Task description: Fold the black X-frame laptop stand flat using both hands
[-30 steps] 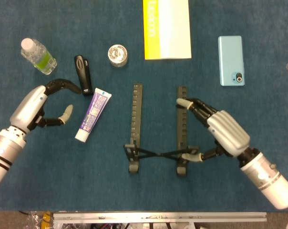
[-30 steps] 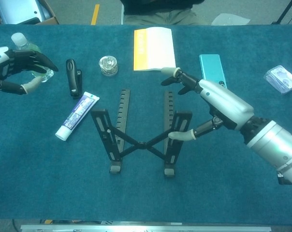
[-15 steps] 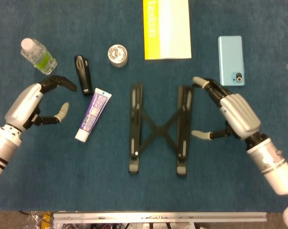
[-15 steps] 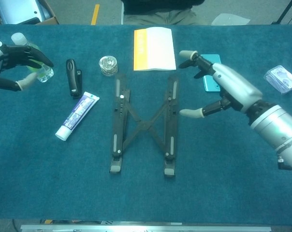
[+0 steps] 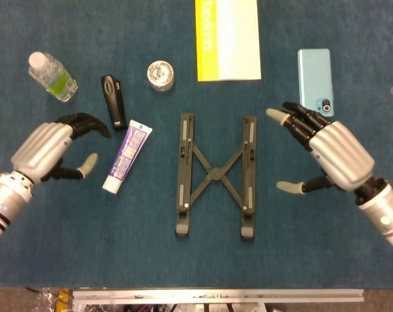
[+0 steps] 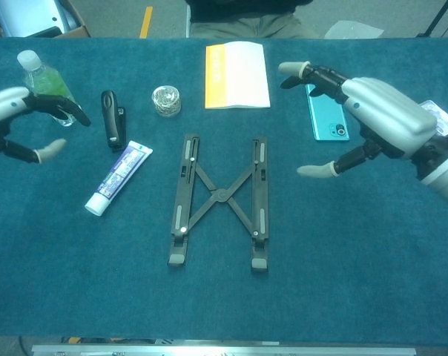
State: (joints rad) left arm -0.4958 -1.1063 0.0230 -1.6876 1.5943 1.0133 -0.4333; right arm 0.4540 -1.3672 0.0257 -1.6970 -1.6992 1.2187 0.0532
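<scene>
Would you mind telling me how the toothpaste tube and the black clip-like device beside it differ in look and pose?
The toothpaste tube is white and purple with printing; the black clip-like device is plain glossy black. The tube lies slanted, cap toward the near edge; the device lies nearly straight and farther back. The tube is longer. Both lie flat on the blue table, untouched.

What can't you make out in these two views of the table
- Booklet: top cut off by the head view's edge; any finer print is too small to read.
- Clear case: the right hand partly hides it in the chest view; the head view's edge crops it.
- Toothpaste: label too small to read.
- Stand: underside hidden, lying flat.
</scene>
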